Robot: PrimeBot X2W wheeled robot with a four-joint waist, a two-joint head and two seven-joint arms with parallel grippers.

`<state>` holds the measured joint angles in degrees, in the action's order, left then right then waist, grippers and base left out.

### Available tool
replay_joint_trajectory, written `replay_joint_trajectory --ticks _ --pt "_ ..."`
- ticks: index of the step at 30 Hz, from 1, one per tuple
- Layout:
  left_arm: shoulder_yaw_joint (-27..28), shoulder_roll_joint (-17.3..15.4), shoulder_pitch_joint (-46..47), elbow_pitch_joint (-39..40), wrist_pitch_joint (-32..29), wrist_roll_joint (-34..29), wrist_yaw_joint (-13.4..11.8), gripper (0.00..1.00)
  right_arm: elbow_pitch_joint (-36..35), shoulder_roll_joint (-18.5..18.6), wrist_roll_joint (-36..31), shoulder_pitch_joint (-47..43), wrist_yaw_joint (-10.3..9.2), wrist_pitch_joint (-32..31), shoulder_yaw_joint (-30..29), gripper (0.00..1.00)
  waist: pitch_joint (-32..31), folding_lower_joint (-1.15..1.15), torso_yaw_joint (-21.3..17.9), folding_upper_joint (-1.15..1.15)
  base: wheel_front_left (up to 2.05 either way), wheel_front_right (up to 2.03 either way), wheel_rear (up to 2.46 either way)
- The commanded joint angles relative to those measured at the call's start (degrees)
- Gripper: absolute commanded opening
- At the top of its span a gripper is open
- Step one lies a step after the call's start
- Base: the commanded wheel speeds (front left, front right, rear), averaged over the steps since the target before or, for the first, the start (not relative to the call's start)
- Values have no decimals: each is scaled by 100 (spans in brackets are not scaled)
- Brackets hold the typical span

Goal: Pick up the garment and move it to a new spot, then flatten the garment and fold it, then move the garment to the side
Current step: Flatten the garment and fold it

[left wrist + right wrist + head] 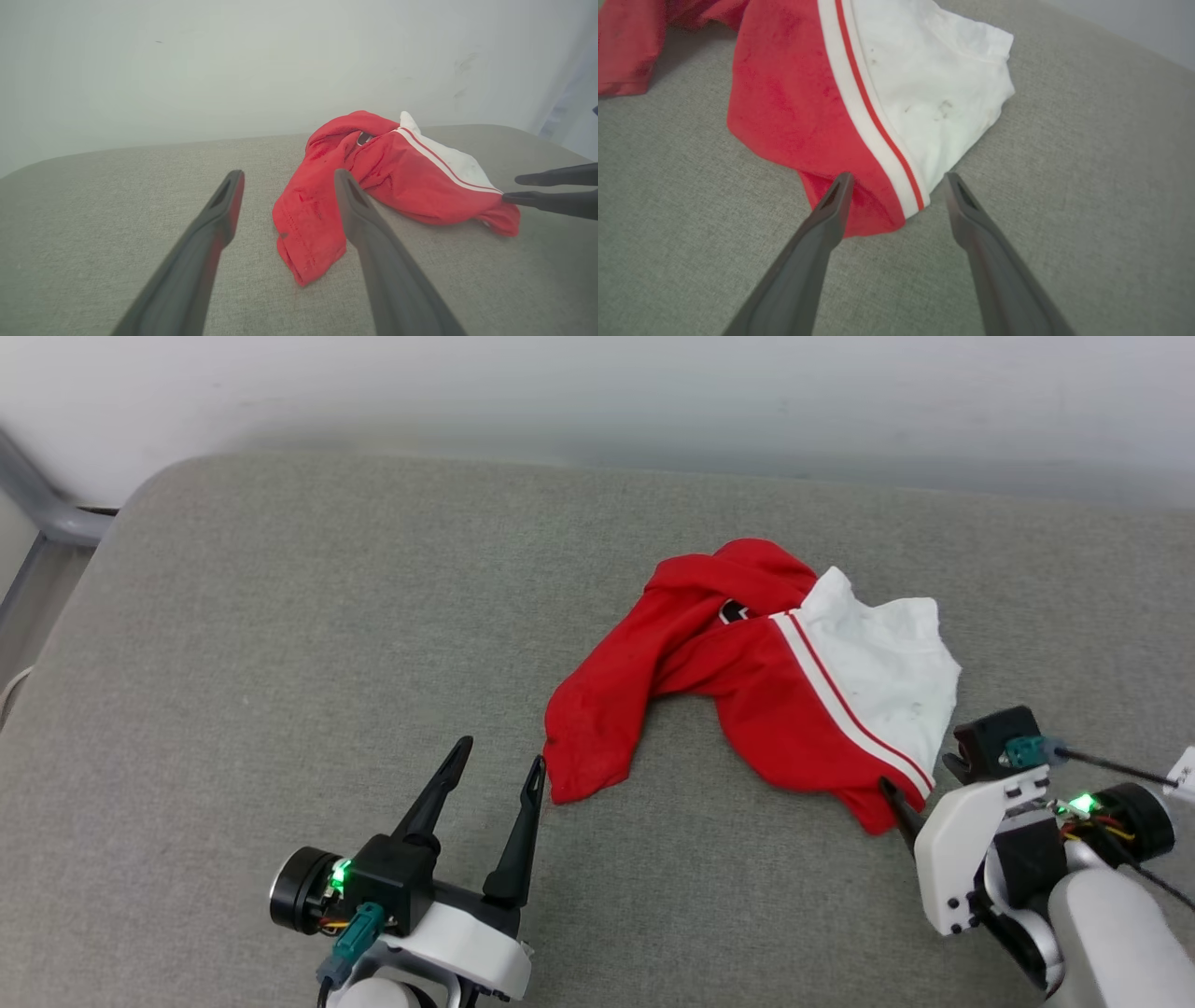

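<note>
Garment (747, 681): red, with a white sleeve and striped trim, lying in a crumpled heap right of centre on the grey pad (280, 616). It is bunched and twisted, with no part spread flat and nothing lifted off the pad.

Left gripper (501, 751): jaws wide apart and empty, well above the pad, just beside the near red hem end.

Right gripper (899, 175): jaws also wide apart, gripping nothing. They sit astride the near corner where the trim meets the sleeve. I cannot tell whether the tips touch the cloth.

Progress, as judged: at the very start. The pick-up is not yet made. Moving to a new spot, flattening, folding and setting aside are all left. Only the right gripper looks placed for a grasp.
</note>
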<state>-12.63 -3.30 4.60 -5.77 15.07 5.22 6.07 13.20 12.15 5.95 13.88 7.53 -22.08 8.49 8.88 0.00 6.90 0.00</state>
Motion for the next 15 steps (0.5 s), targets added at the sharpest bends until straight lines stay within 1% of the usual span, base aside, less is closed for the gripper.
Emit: replay_joint_trajectory --ticks 1,4,8,11,15 --pt "1 13 107 11 15 -12 13 100 3 143 196 214 -6 -387 47 100 171 0 199 0 0 0 0" --pt "-2 30 203 38 15 7 4 100 61 314 439 452 -7 -1087 -47 100 302 0 356 0 0 0 0" --pt "4 37 262 132 15 49 -6 100 125 405 541 625 -7 -1675 -149 100 447 0 534 0 0 0 0" --pt "0 42 288 147 15 43 -13 100 177 467 465 692 -7 -1867 -194 100 531 0 630 0 0 0 0" --pt "-39 45 323 149 15 97 -51 100 402 391 357 684 -8 -1928 -302 100 608 0 705 0 0 0 0"
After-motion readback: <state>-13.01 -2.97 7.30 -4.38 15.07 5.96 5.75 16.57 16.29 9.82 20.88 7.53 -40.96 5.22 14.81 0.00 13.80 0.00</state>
